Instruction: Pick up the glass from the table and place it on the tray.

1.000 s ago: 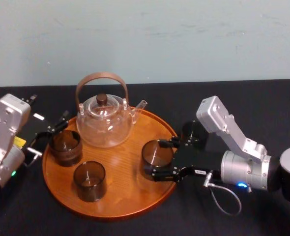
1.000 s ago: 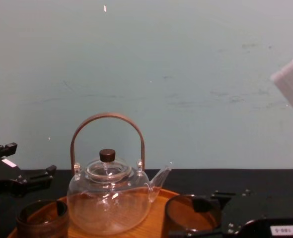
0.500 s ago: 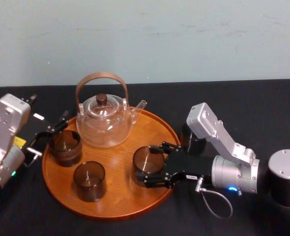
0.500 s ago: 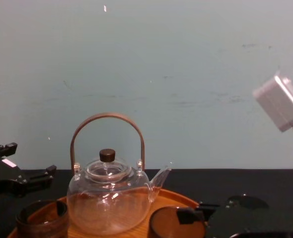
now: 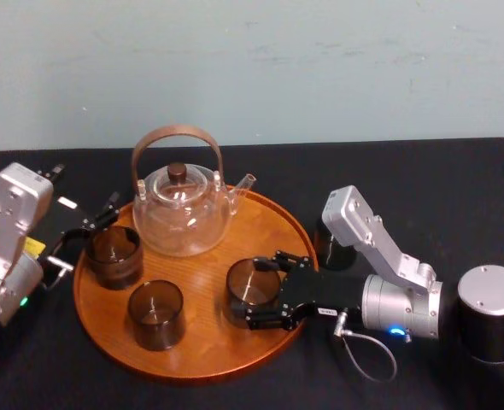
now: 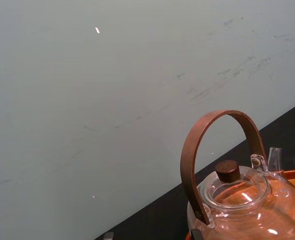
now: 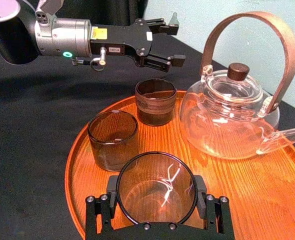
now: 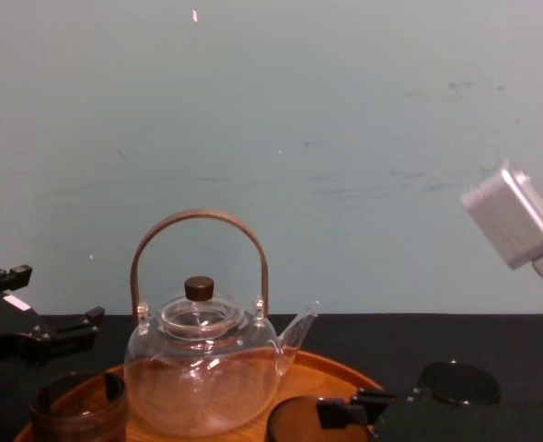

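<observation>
R claw [image 5: 261,289] clamped on glass [image 7: 156,196], inside tray [image 5: 208,335] rim, L claw [image 5: 88,232] idle

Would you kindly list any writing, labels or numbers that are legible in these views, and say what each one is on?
White sticker on the left gripper: a short printed code, too blurred to read reliably.
Yellow sticker on the same gripper: too small to read.
Small white tag on the right gripper: too small to read.
No other text is visible.
</observation>
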Controlling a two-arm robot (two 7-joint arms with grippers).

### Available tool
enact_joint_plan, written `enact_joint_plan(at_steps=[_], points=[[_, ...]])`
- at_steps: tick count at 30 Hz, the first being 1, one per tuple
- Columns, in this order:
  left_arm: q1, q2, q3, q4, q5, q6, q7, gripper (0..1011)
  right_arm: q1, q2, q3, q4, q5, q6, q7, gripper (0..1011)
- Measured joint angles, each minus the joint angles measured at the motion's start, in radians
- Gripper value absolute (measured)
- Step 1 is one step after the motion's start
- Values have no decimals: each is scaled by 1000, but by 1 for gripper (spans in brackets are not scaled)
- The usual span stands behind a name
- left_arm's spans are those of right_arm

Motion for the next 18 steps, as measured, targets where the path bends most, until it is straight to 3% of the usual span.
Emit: enact_joint_plan(at_steps=[18], points=[[0, 0, 0, 0, 0, 0, 0, 1001, 16, -19, -15, 60, 7, -9, 15, 905]])
